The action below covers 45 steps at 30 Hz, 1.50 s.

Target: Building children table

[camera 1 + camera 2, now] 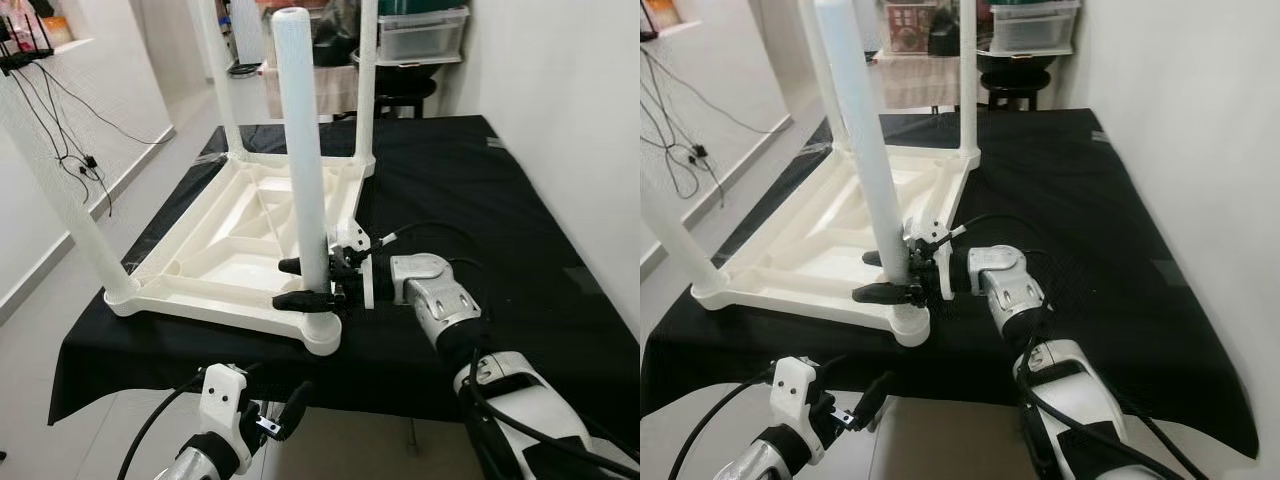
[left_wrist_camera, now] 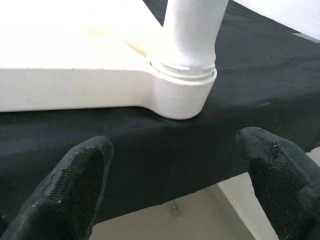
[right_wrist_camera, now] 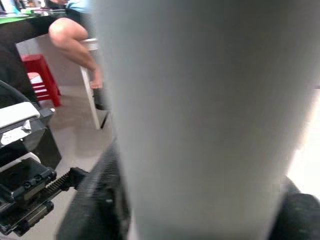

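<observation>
The right gripper [image 1: 305, 283] is seen clamped around the near leg [image 1: 300, 150] low down, just above the corner socket [image 1: 322, 330], one black finger passed in front of the post and the other behind it, so the leg is held between them. The leg is stood upright, its long axis running straight up from between the fingers, while the gripper is brought in level from the side, across that axis. The upturned table top [image 1: 215, 240] is spread on the black cloth [image 1: 480, 190] beyond and to the left of the grip, with three more legs already standing at its other corners. In the right wrist view the pale post [image 3: 200, 115] is pressed close against the camera, a person's bare leg [image 3: 75, 42] and a red stool [image 3: 42, 72] being glimpsed far behind. The left gripper [image 1: 285, 415] is hung low in front of the table edge, below and short of the socket, its fingers [image 2: 75, 185] spread wide and empty. The right arm is judged the nearer by far; any further seating, probably a twist or downward press, would have to be made along that vertical axis.
</observation>
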Tool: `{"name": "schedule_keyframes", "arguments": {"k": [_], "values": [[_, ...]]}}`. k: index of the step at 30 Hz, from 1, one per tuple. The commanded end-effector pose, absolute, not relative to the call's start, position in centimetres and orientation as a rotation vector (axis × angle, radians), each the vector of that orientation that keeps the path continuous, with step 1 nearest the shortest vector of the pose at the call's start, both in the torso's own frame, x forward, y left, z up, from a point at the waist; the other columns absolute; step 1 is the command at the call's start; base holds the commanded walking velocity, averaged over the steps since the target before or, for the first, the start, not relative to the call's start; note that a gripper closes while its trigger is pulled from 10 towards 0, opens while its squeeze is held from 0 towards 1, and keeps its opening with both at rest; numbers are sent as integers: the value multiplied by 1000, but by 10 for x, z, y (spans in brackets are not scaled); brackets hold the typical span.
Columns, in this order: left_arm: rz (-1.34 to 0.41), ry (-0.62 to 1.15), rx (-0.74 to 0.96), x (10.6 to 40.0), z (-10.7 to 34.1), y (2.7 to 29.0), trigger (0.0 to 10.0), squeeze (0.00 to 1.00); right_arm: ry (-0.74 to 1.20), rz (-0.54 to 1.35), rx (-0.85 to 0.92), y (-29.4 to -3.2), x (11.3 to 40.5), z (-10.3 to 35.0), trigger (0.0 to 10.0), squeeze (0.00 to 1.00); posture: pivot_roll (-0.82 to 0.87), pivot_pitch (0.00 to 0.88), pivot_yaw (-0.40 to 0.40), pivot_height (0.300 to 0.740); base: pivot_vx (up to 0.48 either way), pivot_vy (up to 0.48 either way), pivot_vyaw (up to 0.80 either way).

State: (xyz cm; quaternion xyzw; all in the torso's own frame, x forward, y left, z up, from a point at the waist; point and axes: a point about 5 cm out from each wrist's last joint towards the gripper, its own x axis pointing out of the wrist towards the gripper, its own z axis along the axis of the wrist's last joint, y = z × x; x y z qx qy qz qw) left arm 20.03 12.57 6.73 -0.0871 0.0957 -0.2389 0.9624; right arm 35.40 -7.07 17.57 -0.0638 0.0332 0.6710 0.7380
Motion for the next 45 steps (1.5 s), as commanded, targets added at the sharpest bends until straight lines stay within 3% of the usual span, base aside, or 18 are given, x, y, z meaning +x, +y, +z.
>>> {"name": "schedule_keyframes", "arguments": {"k": [1, 8, 13, 14, 15, 18, 20, 29, 30, 31, 32, 39, 40, 45], "values": [[-475, 204, -168, 199, 64, 127, 10000, 0, 72, 1518, -127, -65, 352, 174, 0, 0, 31, 0, 30, 740, 0, 0, 0], [-478, 205, -172, 198, 64, 126, 10000, 0, 56, 1487, -99, -74, 351, 168, 0, 0, 25, 0, 35, 740, 0, 0, 0], [-481, 207, -174, 197, 64, 127, 10000, 0, 39, 1365, -78, -86, 344, 153, 0, 0, 22, 0, 32, 740, 0, 0, 0], [-480, 208, -173, 196, 64, 128, 10000, 0, 24, 1212, -21, -78, 343, 145, 0, 0, 15, 0, 29, 740, 0, 0, 0], [-480, 208, -172, 195, 64, 129, 10000, 0, 49, 864, -4, -73, 338, 124, 0, 0, 14, 0, 23, 740, 0, 0, 0], [-480, 208, -172, 195, 64, 129, 10000, 0, 49, 864, -4, -73, 338, 124, 0, 0, 14, 0, 23, 740, 0, 0, 0], [-479, 210, -162, 196, 64, 131, 10000, 0, 117, 526, 17, -61, 314, 87, 0, 0, 8, 0, 45, 740, 0, 0, 0], [-476, 196, -162, 201, 66, 132, 10000, 0, 93, 589, -55, -54, 334, 98, 0, 0, 11, 0, 17, 740, 0, 0, 0], [-465, 191, -162, 202, 66, 132, 10000, 0, 94, 597, -42, -54, 339, 103, 10000, 0, 16, 0, 13, 740, 0, 0, 0], [-465, 191, -162, 202, 66, 132, 10000, 0, 94, 597, -42, -54, 339, 103, 10000, 0, 16, 0, 13, 740, 0, 0, 0], [-456, 187, -167, 203, 66, 132, 10000, 0, 80, 616, -26, -54, 344, 109, 10000, 1000, 17, 0, 13, 740, 0, 0, 0], [-456, 185, -173, 204, 66, 130, 10000, 0, 3, 891, -11, -35, 343, 140, 10000, 1000, 14, 0, 14, 740, 0, 0, 0], [-459, 185, -175, 205, 66, 130, 10000, 0, -8, 1063, -62, -34, 344, 148, 10000, 0, 21, 0, 9, 740, 0, 0, 0], [-459, 184, -171, 206, 66, 129, 10000, 0, -8, 1261, -178, -39, 346, 154, 10000, 0, 35, 0, 6, 740, 0, 0, 0]]}}
